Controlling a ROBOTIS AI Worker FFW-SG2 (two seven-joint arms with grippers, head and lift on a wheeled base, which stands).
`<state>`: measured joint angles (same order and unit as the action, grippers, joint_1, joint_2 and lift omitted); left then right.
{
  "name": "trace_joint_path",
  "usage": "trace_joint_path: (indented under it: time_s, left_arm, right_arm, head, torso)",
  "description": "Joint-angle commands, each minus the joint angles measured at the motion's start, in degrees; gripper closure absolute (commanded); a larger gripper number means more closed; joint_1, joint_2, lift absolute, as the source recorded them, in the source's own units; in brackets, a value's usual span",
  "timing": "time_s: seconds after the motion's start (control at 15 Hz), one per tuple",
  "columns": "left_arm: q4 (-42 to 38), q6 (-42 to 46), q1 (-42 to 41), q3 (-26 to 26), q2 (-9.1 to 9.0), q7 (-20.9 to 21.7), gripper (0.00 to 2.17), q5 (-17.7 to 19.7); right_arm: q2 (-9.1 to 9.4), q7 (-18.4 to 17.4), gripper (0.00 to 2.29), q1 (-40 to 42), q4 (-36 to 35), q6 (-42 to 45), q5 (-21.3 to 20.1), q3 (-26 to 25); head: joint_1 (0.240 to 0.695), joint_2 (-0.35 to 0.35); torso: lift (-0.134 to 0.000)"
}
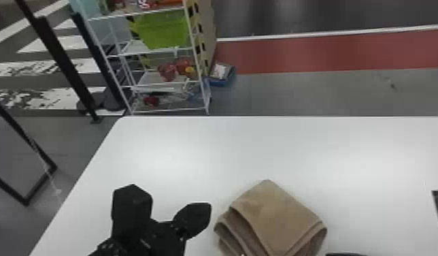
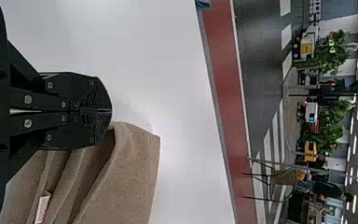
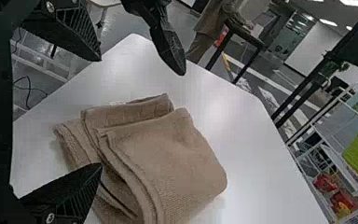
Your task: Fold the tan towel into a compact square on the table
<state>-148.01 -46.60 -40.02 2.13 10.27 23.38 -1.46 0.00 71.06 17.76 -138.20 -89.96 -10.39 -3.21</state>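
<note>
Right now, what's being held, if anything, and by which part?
Nothing is held: left claw shut and empty, right claw open, towel lying on the table.

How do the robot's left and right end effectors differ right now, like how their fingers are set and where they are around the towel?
The left end effector has its two fingers closed together; the right end effector has its fingers spread wide. The left one is on the left side of the tan towel, while the right one is on its right side. Both are black and two-fingered, and neither grips the towel.
</note>
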Motion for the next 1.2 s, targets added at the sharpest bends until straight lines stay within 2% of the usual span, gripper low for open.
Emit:
trace_joint_path:
  time_s: [0.0, 0.07, 0.13, 0.2, 0.27, 0.33, 0.6, 1.0, 1.13]
  left_arm:
    - [0.8, -0.12, 1.26, -0.2, -0.07, 0.09, 1.87, 0.66]
    - [1.06, -0.12, 1.61, -0.46, -0.16, 0.09, 1.87, 0.75]
    - [1.15, -0.12, 1.96, -0.46, -0.07, 0.09, 1.87, 1.02]
    - [1.23, -0.3, 2.05, -0.46, -0.16, 0.18, 1.87, 1.19]
    - [1.32, -0.47, 2.13, -0.38, -0.16, 0.18, 1.87, 1.19]
    - [1.59, -0.47, 2.13, -0.03, -0.07, 0.26, 1.87, 1.63]
    - [3.26, 0.41, 1.96, 1.82, -0.16, 0.53, 1.88, 3.56]
    - [5.45, 1.81, 2.31, 2.61, -0.25, 0.53, 1.88, 4.71]
    - [5.8, 2.52, 2.4, 2.79, -0.25, 0.53, 1.88, 4.88]
  right_arm:
    - [0.05, -0.39, 0.22, 1.22, 2.41, -0.12, -0.68, -1.72]
    - [0.05, -0.39, 0.37, 1.4, 3.2, -0.12, -0.77, -2.24]
    - [0.05, -0.48, 0.63, 1.66, 3.55, -0.12, -1.3, -2.24]
    - [0.05, -0.83, 1.02, 2.02, 3.46, -0.12, -1.39, -2.24]
    - [0.05, -1.71, 1.56, 2.28, 3.46, -0.12, -1.47, -2.51]
    - [0.05, -3.47, 1.86, 2.81, 3.9, -0.12, -1.83, -2.51]
    - [0.05, -6.54, 1.87, 1.4, 10.14, 9.32, 0.99, -3.39]
    - [0.05, -11.29, 1.87, -2.91, 12.86, 9.84, 1.16, -0.92]
    - [0.05, -13.93, 1.87, -3.96, 14.45, 13.18, 0.81, -0.05]
  head:
    - [0.695, 0.192]
    - [0.695, 0.171]
    - [0.695, 0.161]
    - [0.695, 0.149]
    - [0.695, 0.142]
    - [0.695, 0.13]
    - [0.695, 0.113]
    - [0.695, 0.128]
    - [0.695, 0.133]
  torso:
    - [-0.123]
    - [-0.123]
    - [-0.123]
    - [-0.123]
    - [-0.123]
    - [-0.123]
    - [-0.123]
    - [-0.123]
    - [-0.123]
